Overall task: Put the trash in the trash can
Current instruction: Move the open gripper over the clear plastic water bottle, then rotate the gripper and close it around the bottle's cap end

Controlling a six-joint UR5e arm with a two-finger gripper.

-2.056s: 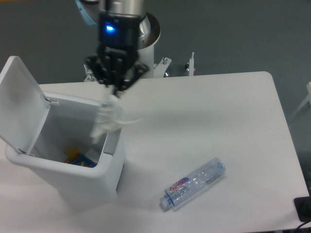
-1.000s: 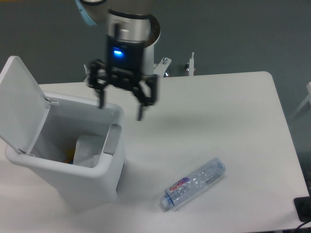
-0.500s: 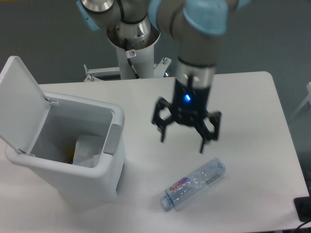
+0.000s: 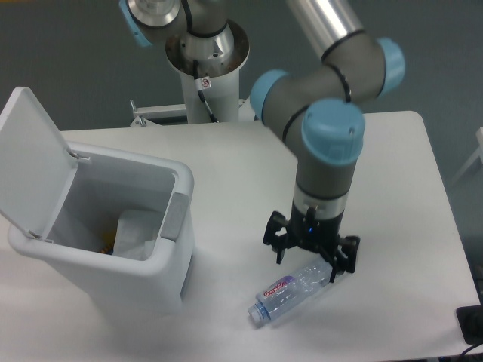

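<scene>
Fingers (image 4: 278,252) are spread wide and hold nothing, the two-finger black gripper (image 4: 310,257) over the far end of the clear plastic bottle with the pink-purple label and blue cap (image 4: 297,288). The fingertips line up with the bottle's upper end; the left one is clear of it, but I can't tell if the right one touches it. The bottle lies on its side on the white table (image 4: 392,188), cap end pointing away from the gripper, a little way off to the right of the big white rectangular plastic trash can with the flip lid (image 4: 90,234). Lid's up, and the crumpled white paper-like wrapper (image 4: 136,234) is already down inside the can.

So I'd say one item's done and this is the grab step for the second. Next move, I reckon: settle the open gripper around the bottle, squeeze the fingers onto it, lift it, carry it left over the can's open mouth and let go. Round slick plastic, so it could roll or slip out of the pinch.
</scene>
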